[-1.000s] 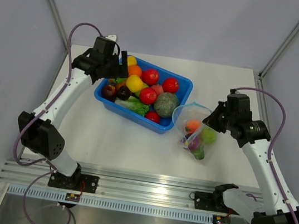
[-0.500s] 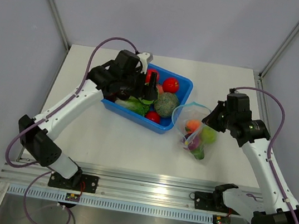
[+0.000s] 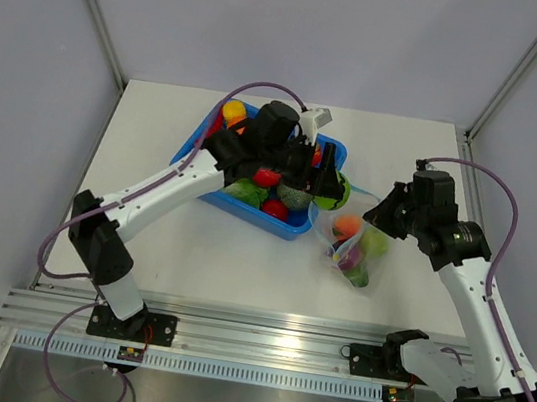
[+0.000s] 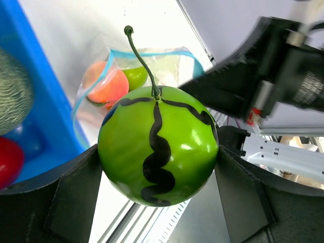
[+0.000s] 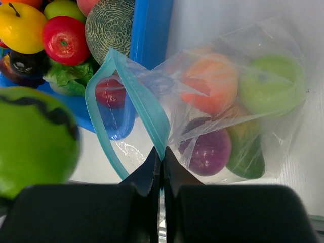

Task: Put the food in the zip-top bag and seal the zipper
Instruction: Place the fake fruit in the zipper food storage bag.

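My left gripper [image 3: 332,182] is shut on a green toy watermelon [image 4: 158,144] with black wavy stripes and a stem, held above the blue bin's right end, close to the mouth of the zip-top bag [image 3: 349,235]. The watermelon also shows in the top view [image 3: 335,189] and blurred in the right wrist view [image 5: 35,139]. My right gripper [image 5: 162,154] is shut on the bag's blue-green zipper strip [image 5: 144,104], holding the mouth open. The bag [image 5: 238,116] holds orange, green and purple food. More food [image 3: 270,176] lies in the bin.
The blue bin [image 3: 295,225] stands at the table's back middle, just left of the bag. My left arm reaches across over it. Grey walls close the table in on the left, back and right. A metal rail runs along the near edge.
My left gripper has picked the green watermelon from the bin and swung right across the bin to the bag's mouth. My right gripper has stayed on the zipper strip.
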### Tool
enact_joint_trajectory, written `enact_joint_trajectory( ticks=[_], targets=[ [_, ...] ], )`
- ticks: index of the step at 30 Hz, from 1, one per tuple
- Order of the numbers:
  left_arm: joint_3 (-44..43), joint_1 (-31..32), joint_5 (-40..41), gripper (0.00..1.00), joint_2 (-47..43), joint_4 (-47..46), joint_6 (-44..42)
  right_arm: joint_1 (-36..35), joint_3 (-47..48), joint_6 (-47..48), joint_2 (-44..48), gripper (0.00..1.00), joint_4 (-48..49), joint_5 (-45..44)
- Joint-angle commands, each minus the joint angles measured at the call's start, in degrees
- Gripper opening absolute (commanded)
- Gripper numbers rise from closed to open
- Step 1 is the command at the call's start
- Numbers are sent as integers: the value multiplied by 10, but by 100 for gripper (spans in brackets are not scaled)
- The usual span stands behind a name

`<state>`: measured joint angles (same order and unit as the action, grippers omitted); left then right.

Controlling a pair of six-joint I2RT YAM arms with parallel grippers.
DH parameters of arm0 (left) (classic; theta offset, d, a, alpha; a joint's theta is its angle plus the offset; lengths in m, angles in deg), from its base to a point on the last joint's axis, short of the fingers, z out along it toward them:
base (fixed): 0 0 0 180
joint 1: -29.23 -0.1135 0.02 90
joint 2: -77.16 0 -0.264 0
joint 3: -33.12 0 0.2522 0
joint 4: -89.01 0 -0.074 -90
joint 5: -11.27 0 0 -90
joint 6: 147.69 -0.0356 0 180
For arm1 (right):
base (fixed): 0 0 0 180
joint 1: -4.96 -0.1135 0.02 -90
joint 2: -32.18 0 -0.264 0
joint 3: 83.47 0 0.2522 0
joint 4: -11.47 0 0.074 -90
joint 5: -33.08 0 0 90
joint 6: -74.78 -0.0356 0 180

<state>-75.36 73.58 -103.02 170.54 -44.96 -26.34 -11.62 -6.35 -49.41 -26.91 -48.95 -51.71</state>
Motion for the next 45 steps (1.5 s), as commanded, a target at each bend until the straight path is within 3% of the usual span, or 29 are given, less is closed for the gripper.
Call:
enact_joint_trajectory(
  ticks=[1, 13, 16, 17, 20, 21, 33, 37, 41, 44, 45],
  targets=[
    [-37, 15, -35, 30, 50, -55, 38, 1, 24, -4, 22, 5, -5, 5],
    [-90, 35, -49, 33, 148, -42, 49, 1, 32, -9, 37, 4, -9, 26],
    [-93, 38, -49, 51, 166, -45, 53, 1, 34, -9, 40, 4, -9, 26],
    [-96, 39, -50, 72, 175, -42, 52, 0, 34, -9, 40, 4, -9, 25],
    [-110, 42, -49, 96, 184, -20, 42, 1, 34, -9, 42, 4, -11, 23],
    [-110, 42, -50, 99, 183, -17, 41, 1, 34, -8, 43, 4, -11, 21],
    [-95, 42, -37, 99, 88, 59, -28, 1, 30, -5, 48, 4, -12, 12],
    [-61, 41, -14, 80, 28, 75, -61, 1, 30, -4, 48, 5, -10, 12],
    [-36, 39, 58, 51, -3, 100, -82, 1, 27, -6, 46, 5, -6, 17],
    [-2, 28, 79, 50, -6, 95, -83, 1, 28, -5, 47, 5, -5, 17],
    [2, 27, 89, 59, -2, 93, -84, 1, 28, -6, 47, 5, -7, 17]
  ],
)
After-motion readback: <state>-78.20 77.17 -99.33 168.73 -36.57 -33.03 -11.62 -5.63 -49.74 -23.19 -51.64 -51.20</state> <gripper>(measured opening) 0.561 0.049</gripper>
